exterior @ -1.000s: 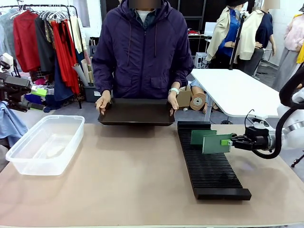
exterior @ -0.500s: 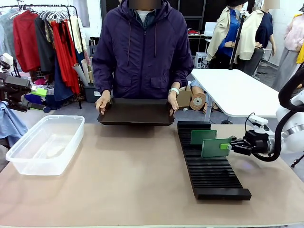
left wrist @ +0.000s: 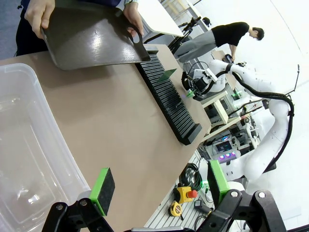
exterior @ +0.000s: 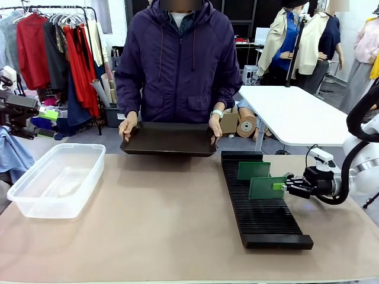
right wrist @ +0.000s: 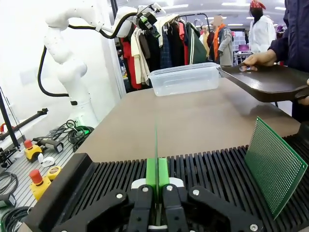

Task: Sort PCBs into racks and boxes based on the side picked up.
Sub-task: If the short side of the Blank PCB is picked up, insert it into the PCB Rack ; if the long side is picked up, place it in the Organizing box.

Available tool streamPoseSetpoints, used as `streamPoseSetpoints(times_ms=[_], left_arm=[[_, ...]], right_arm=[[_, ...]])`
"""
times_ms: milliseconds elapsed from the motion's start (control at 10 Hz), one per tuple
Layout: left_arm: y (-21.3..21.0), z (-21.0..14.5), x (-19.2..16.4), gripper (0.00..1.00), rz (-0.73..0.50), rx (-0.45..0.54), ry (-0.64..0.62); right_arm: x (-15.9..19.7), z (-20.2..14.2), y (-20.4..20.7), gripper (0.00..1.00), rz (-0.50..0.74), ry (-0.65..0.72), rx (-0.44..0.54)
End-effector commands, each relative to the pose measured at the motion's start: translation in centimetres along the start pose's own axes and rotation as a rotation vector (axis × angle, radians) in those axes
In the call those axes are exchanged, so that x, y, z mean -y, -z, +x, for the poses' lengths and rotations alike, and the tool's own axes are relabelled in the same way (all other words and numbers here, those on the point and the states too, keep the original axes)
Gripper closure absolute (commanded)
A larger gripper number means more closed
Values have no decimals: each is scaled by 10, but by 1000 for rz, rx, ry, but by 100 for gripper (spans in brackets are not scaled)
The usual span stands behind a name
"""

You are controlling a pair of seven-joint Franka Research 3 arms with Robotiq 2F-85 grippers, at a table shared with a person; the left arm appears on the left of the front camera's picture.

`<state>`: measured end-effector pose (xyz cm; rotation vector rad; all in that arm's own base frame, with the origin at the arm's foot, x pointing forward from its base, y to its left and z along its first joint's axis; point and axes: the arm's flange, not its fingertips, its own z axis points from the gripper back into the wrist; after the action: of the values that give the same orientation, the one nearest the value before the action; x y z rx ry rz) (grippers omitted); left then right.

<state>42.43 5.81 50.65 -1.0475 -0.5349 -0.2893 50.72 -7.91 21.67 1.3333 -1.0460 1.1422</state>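
One board stands slotted in the rack, a second is being seated, pinched by the right claw; left claw gapes idle, tub unfilled.

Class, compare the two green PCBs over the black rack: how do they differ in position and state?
The nearer PCB is clamped at its edge by the shut right gripper; the farther PCB stands free in the rack, with no gripper on it. The nearer PCB sits closer to the rack's middle; the farther PCB sits nearer the person's end. Both are green, thin and upright.
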Motion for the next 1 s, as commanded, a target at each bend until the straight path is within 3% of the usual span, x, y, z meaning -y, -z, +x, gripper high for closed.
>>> streamPoseSetpoints(times_ms=[0, 900], left_arm=[[-1, 0, 2, 0, -8, 0, 2], [-1, 0, 2, 0, -8, 0, 2]], right_arm=[[-4, -1, 8, 100, -29, -39, 1], [-2, -13, 4, 100, -50, -47, -33]])
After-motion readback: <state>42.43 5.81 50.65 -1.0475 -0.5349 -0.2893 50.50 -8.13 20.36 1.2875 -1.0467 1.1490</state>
